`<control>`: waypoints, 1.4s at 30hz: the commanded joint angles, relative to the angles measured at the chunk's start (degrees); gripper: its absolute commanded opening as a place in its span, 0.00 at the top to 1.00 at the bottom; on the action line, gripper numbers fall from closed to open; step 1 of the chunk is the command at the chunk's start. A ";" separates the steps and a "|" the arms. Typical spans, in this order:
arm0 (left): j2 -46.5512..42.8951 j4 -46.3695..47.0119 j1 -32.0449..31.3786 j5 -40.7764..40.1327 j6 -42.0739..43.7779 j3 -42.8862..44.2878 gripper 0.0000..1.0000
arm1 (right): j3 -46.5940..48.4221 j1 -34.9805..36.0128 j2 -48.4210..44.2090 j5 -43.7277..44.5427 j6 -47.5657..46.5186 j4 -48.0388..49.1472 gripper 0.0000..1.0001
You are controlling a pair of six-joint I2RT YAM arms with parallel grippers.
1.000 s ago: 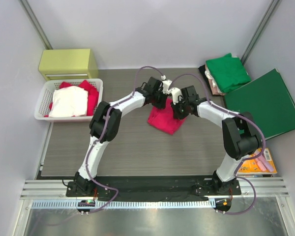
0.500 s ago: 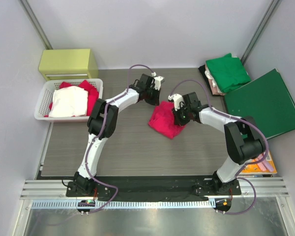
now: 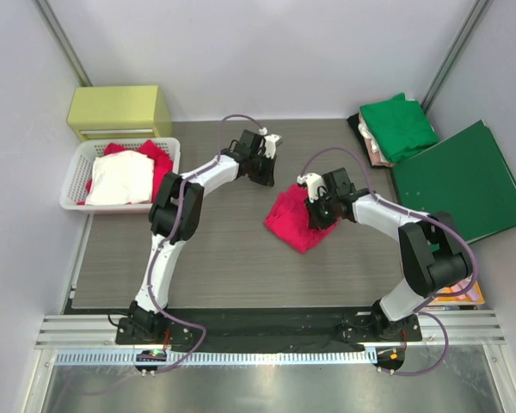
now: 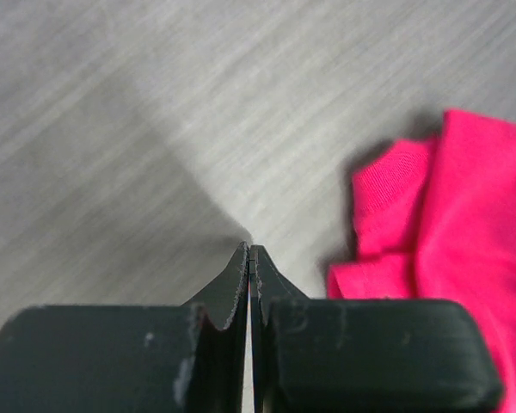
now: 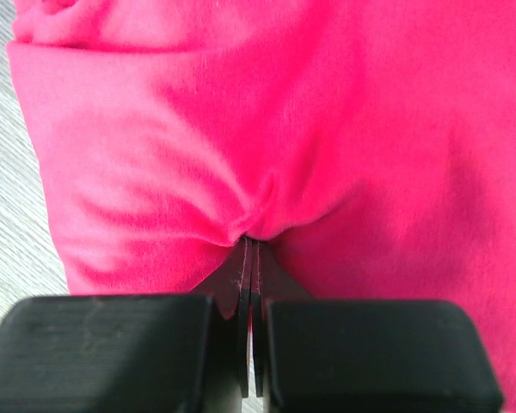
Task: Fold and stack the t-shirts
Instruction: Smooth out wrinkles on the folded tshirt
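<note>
More cloth fills the basket (image 3: 112,207) at far left, while a folded green t-shirt (image 3: 400,125) tops the far-right stack. The pinkish-red t-shirt (image 3: 294,225) lies rumpled mid-table, pinched by the right gripper (image 5: 250,243). The left gripper (image 4: 249,251) is clenched on nothing nearby.

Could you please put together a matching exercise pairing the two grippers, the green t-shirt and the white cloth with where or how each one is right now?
Things:
1. left gripper
2. right gripper
3. green t-shirt
4. white cloth

Places or states:
A. lying in the white basket
B. shut on the pinkish-red t-shirt
C. at the far right, beside the dark-green folder
D. shut on nothing, over bare table

Pairs: 1-D, 2-B, 3-C, 4-A.
</note>
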 commanded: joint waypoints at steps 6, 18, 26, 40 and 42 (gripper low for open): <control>-12.98 3.32 -1.41 5.72 -4.67 -4.35 1.00 | 2.43 0.30 2.21 -1.22 -0.13 -1.12 0.99; -23.27 -0.81 -12.39 -23.93 -2.92 -16.56 1.00 | 2.34 0.38 1.77 -1.40 0.04 -0.68 0.99; -22.56 -6.62 -13.64 -21.71 -6.49 -19.54 1.00 | 2.08 0.21 1.33 -1.75 -0.13 -0.59 0.99; -20.80 -6.36 -13.81 -14.15 -9.33 -20.96 1.00 | 1.91 0.30 1.07 -1.84 -0.48 -0.33 0.99; -21.86 -5.92 -13.81 -14.93 -9.06 -21.92 1.00 | 1.82 0.12 1.41 -1.84 -0.40 -0.15 0.99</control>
